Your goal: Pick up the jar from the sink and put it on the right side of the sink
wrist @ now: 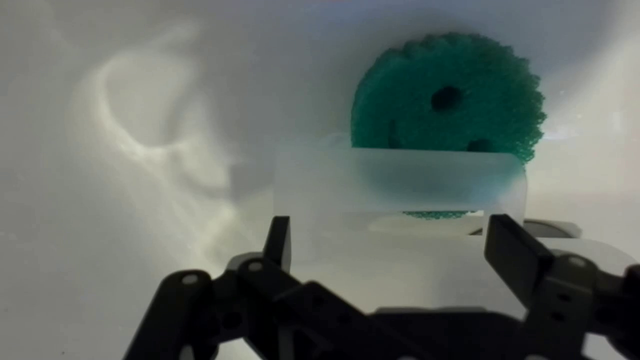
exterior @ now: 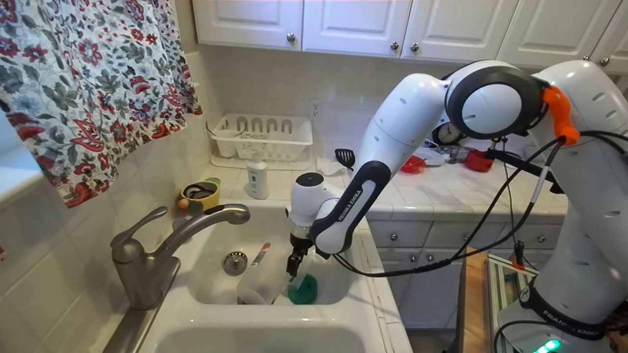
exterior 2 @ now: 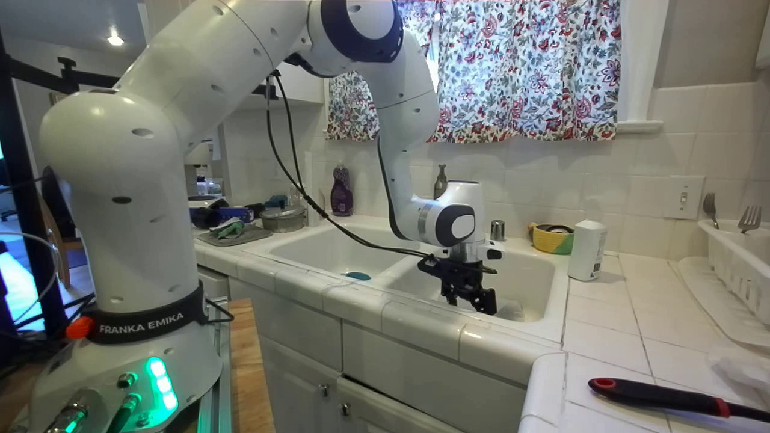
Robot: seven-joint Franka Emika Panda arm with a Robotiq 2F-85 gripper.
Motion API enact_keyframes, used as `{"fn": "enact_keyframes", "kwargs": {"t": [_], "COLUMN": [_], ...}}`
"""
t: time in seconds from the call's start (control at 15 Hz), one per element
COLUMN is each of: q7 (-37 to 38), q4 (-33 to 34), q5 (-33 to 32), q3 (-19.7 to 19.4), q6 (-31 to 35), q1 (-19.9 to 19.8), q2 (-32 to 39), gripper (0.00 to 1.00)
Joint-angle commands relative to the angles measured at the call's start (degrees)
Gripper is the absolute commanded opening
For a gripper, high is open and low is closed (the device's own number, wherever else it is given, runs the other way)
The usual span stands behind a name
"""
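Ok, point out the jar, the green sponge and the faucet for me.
Jar [exterior: 265,281], in an exterior view: its translucent body.
Green sponge [wrist: 450,122], wrist view: its uncovered face.
Faucet [exterior: 142,274], in an exterior view: its upright body.

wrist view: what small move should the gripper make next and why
Probably shift the open gripper slightly toward the picture's right before lowering: its finger on that side overlaps the edge of the translucent jar, so going straight down might press on it.

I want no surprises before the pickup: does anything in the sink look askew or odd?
Yes, the jar looks tipped onto its side in the sink instead of standing upright, and its handle overlaps the green sponge in the wrist view; contact is unclear.
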Motion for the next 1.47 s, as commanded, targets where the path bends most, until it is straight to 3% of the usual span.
{"fn": "enact_keyframes", "kwargs": {"t": [0.0,0.73,1.4], "q7": [-0.9,-0.8,-3.3], "q4": [0.0,0.6,2.1], "q5": [1.2,1.4,1.6], "q3": [-0.5,-0.7,0.0], "q6": [0.0,0.8,2.6], "q1": [0.6,0.2,-2.5], "q2": [0.0,0.9,3.3], "gripper": [1.00,1.00,1.00]}}
